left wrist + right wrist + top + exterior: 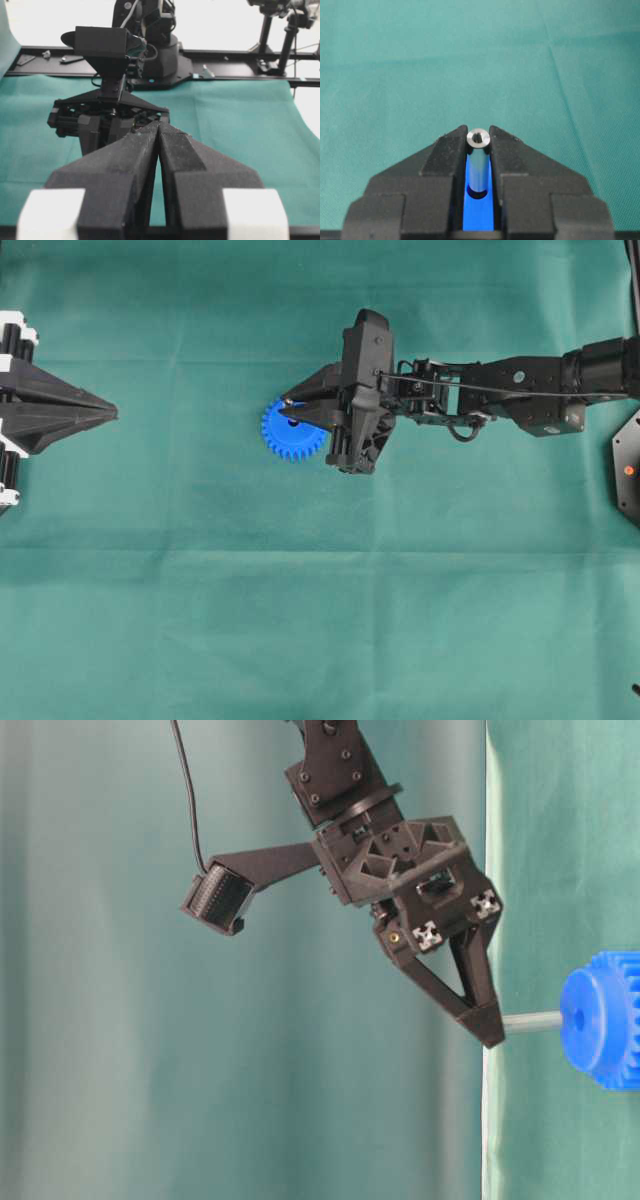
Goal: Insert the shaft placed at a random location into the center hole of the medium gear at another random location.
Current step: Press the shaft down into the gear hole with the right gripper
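**Shaft at the gear's hole, insertion under way**

The shaft point(479, 162), a smooth silver-grey metal pin, is clamped between the right hand's point(479, 136) 2 matte black fingertips, its lower end at or just inside the center hole point(479, 192) of the medium gear point(292, 432), near the middle of the green-clothed bench point(320, 620). How deep it sits I cannot tell. The bright blue plastic gear has fine teeth around its rim. To do this well, keep the pin square to the gear face and press straight along its axis, releasing only once it is seated. The left hand point(112, 415), fingers together and empty, waits at 9 o'clock, well apart.
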Controlling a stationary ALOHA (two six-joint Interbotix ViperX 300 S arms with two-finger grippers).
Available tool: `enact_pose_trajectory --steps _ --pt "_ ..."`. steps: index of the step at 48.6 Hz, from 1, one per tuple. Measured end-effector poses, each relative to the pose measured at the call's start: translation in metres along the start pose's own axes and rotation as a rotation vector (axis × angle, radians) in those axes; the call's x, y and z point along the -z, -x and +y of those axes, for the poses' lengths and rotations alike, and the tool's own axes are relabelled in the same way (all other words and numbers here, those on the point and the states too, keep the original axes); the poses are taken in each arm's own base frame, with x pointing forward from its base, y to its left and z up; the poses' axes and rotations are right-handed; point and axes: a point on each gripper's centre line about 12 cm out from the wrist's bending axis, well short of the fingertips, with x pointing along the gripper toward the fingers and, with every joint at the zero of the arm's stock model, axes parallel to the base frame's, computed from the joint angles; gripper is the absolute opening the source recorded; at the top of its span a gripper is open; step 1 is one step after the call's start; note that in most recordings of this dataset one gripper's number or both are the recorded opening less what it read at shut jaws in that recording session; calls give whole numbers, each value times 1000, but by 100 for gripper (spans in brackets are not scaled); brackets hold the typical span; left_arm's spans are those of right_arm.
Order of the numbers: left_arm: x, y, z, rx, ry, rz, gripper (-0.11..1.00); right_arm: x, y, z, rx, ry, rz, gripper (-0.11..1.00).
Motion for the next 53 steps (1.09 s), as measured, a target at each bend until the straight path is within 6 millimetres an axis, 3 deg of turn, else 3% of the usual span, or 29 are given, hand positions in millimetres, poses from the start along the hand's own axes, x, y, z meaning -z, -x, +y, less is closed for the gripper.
enact_pose_trajectory --steps 18,53 --pt "0 0 0 -2 3 0 0 1 -2 0 0 3 -6 14" --pt "0 0 0 0 1 0 0 37 -16 -1 5 -6 80 14"
